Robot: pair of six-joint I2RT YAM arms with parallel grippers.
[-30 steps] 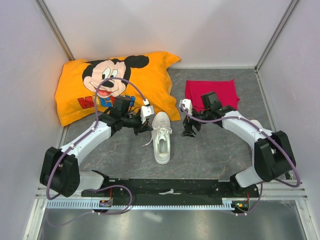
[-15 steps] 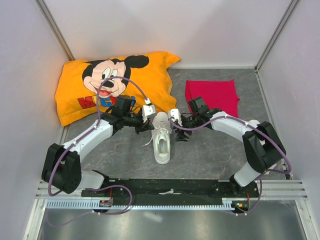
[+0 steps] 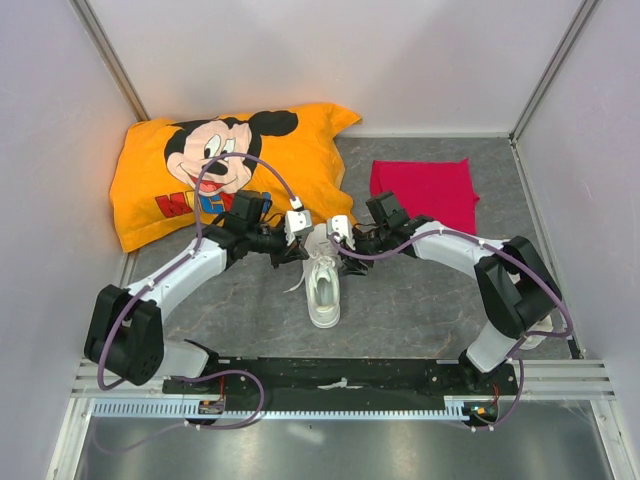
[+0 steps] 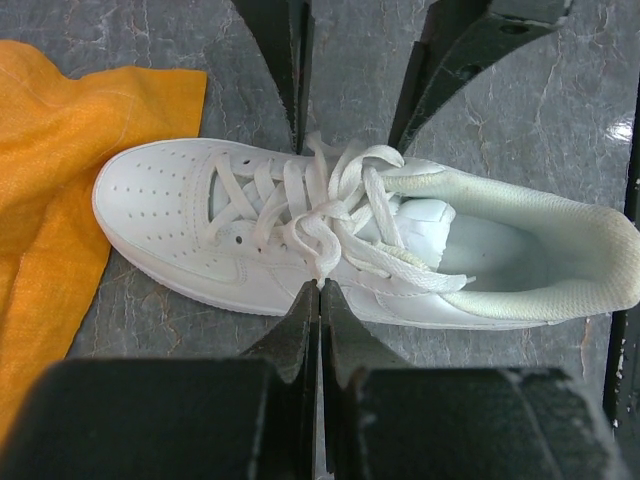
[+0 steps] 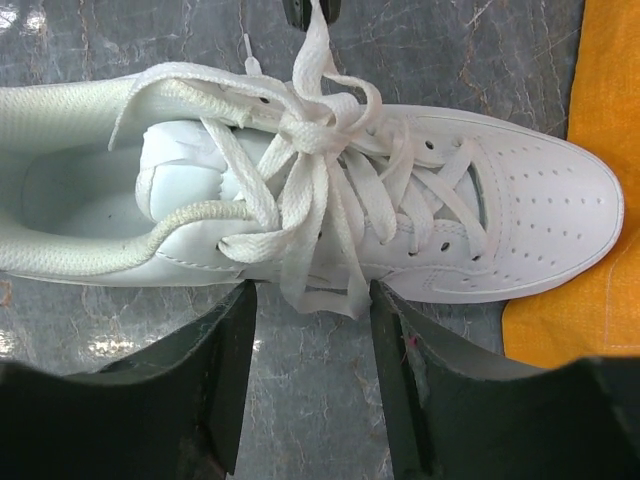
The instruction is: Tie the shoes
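Observation:
One white sneaker lies on the grey table, toe pointing away from the arm bases. Its laces sit in a loose knot over the tongue. My left gripper is at the shoe's left side; in the left wrist view it is shut on a lace loop. My right gripper is at the shoe's right side; in the right wrist view it is open, its fingers either side of a hanging lace loop, touching the shoe's sole edge. A second white shoe is partly in view behind my right arm.
An orange Mickey Mouse pillow lies at the back left, its corner close to the shoe's toe. A red cloth lies at the back right. Walls close in the table on three sides.
My right gripper has moved left from near the red cloth to the shoe's right side. My left gripper has stayed at the shoe's left side.

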